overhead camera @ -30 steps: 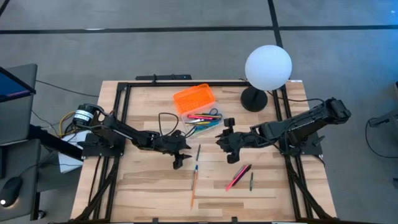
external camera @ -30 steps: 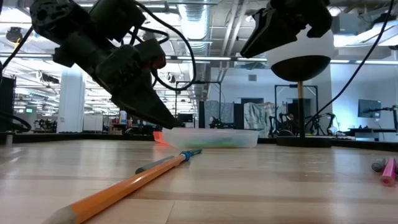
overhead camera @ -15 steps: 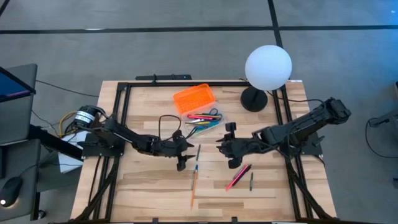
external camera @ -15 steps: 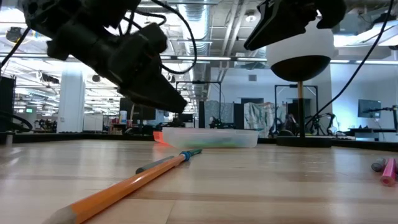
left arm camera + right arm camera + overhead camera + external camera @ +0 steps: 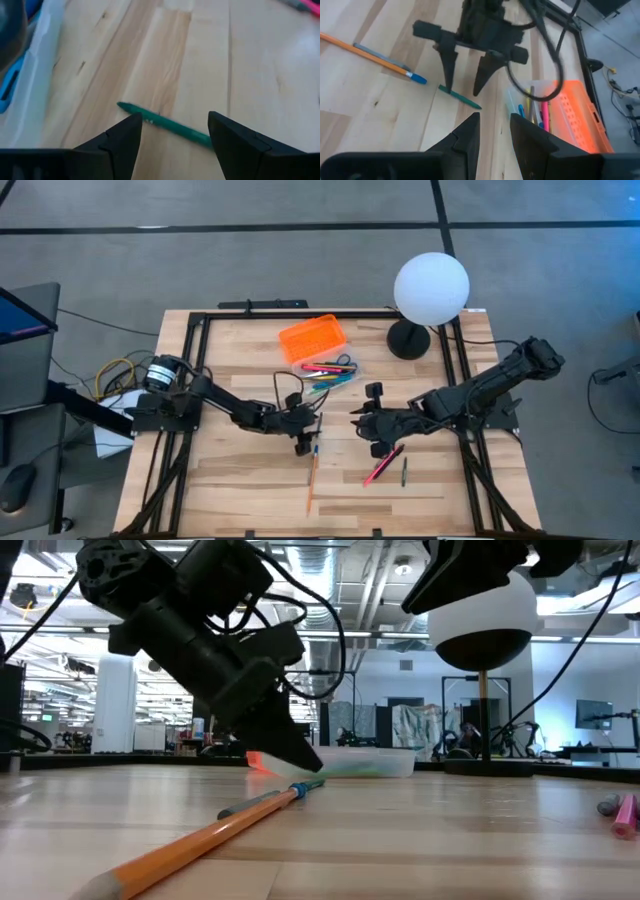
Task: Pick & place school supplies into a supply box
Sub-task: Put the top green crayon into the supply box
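Observation:
A green pen lies flat on the wood table, just on the near side of the supply box. The box is a clear case with several pens in it, and its orange lid lies behind it. My left gripper is open and low over the table, the green pen lying crosswise from finger to finger below it, touching nothing. My right gripper hangs open and empty to the right of it. An orange pencil and pink markers lie nearer the front.
A white globe lamp on a dark base stands at the back right. A grey pencil lies beside the orange pencil, and a dark green pen beside the pink markers. Black frame rails run along the table's sides.
My left gripper has moved toward the table's right edge and down, ending low over the green pen with the pen running across from finger to finger. My right gripper has drifted a little toward the near edge, staying high. No supplies have moved.

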Motion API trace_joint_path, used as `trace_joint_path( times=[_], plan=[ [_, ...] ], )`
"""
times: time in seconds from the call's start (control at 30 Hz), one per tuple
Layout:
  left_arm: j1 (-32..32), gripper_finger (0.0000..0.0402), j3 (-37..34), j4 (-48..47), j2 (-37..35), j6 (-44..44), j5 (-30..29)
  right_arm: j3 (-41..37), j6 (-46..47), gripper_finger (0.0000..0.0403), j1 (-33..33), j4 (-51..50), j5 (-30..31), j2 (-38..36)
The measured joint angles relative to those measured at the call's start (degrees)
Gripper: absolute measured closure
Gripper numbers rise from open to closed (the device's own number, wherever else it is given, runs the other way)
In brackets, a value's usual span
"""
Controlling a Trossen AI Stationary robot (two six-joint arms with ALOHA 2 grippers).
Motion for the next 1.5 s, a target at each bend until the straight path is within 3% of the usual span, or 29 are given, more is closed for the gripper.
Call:
trace_joint_path(
  times=[0.47, 0.87, 1.23, 1.5],
  plan=[
    [1.34, 0.0177, 3.04, -0.50, 5.72, -4.50, 1.68, 0.00, 1.29, 0.0301, 0.87, -0.22, 0.21, 0.00],
    [1.44, 0.0185, 9.05, -18.52, 5.86, 0.25, 4.16, 0.00, 4.45, 0.0301, 1.00, -2.33, 0.19, 0.00],
    [2.43, 0.0305, 9.09, -19.64, 5.66, 10.98, 11.99, 0.00, 6.78, 0.0301, 1.00, -3.57, 0.12, 0.00],
    [2.42, 0.0372, 9.09, -20.15, 5.55, 11.28, 13.77, -2.53, 6.88, 0.0301, 1.00, -2.29, -0.23, 0.00]
  ],
)
